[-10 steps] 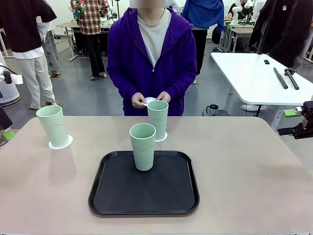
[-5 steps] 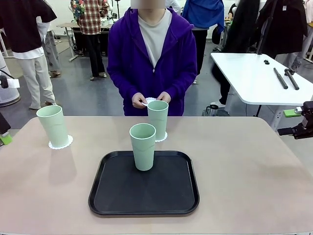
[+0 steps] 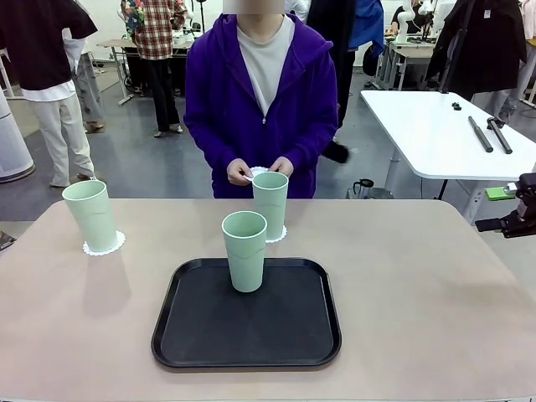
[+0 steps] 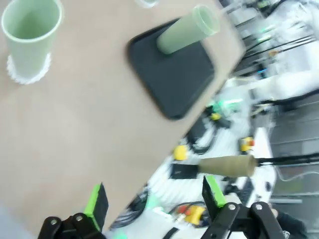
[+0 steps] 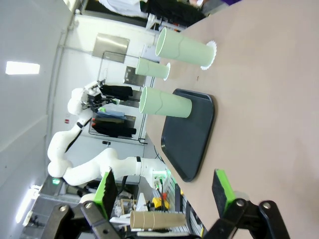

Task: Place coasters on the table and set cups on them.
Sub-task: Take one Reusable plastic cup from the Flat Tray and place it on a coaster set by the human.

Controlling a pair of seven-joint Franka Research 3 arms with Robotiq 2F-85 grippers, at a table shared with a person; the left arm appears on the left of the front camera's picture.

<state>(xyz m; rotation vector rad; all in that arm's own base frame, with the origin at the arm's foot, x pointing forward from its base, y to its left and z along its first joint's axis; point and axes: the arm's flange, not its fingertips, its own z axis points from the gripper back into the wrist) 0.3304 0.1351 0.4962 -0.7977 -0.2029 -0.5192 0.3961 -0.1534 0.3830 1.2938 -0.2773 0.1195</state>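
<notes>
On tray [image 3: 201,335] at counter [image 3: 419,285] centre: third cup [image 3: 244,249], no coaster under it; third coaster [image 3: 256,172] held by person [image 3: 218,109] at 12 o'clock. Left gripper [image 4: 154,197], right gripper [image 5: 164,187] both spread, empty. Best to wait until it lies flat, then seat cup centred.

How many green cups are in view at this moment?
3: left cup on the left coaster, far cup on the far coaster before the person, middle cup on the black tray. None seems hidden.

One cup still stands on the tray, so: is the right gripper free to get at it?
Probably yes: the right gripper is open and empty, and bare table lies between it and the cup on the tray.
</notes>
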